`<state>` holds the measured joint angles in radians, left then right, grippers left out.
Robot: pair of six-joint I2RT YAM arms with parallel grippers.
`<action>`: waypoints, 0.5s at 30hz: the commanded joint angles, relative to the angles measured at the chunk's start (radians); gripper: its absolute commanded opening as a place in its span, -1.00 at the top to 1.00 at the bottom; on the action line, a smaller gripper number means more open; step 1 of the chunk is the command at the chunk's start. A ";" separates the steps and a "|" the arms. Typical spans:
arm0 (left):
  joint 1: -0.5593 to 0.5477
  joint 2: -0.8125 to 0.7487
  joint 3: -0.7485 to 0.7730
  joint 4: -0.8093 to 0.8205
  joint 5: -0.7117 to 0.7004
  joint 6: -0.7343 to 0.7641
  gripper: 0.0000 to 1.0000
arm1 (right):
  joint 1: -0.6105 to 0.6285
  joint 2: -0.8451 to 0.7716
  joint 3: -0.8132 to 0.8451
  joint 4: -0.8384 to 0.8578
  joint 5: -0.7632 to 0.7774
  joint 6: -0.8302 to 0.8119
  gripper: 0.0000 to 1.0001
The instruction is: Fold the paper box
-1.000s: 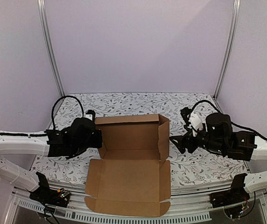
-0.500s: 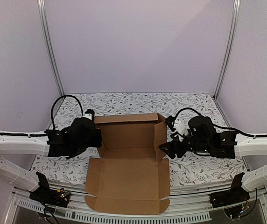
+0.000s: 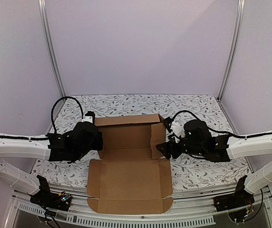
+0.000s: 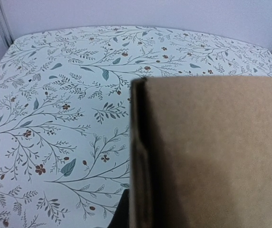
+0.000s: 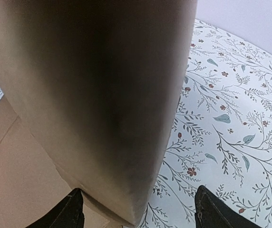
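Note:
The paper box (image 3: pixel 129 178) is brown cardboard in the middle of the table. Its back half has raised walls, and its wide lid panel lies flat toward the near edge. My left gripper (image 3: pixel 99 142) is shut on the box's left wall (image 4: pixel 212 156). In the left wrist view that wall runs into the jaws, and one dark fingertip (image 4: pixel 121 213) shows beside it. My right gripper (image 3: pixel 160 148) stands open at the right side. The upright right wall (image 5: pixel 93 95) sits between its spread fingertips (image 5: pixel 212 213), nearer the left one.
A floral cloth (image 3: pixel 198 107) covers the table. Metal posts (image 3: pixel 50 47) and purple walls close in the back and sides. A slotted rail (image 3: pixel 126 221) runs along the near edge, and the lid's front reaches it.
My right arm has swung left to the box's right wall, whose flap has swung inward. Its jaws have narrowed a little. The left arm has stayed put.

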<state>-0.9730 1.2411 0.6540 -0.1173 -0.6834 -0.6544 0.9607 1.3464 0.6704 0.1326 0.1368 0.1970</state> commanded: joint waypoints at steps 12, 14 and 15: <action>-0.050 -0.025 -0.024 0.021 -0.048 -0.009 1.00 | -0.007 0.140 -0.038 0.339 0.097 0.088 -0.50; -0.054 -0.023 -0.026 0.021 -0.051 -0.012 1.00 | -0.007 0.155 -0.048 0.371 0.138 0.115 -0.48; -0.056 -0.023 -0.027 0.021 -0.053 -0.014 1.00 | -0.007 0.161 -0.051 0.384 0.159 0.134 -0.47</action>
<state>-0.9977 1.2366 0.6403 -0.1165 -0.7383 -0.6590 0.9611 1.4761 0.6453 0.4152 0.1856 0.2600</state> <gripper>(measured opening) 0.022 0.744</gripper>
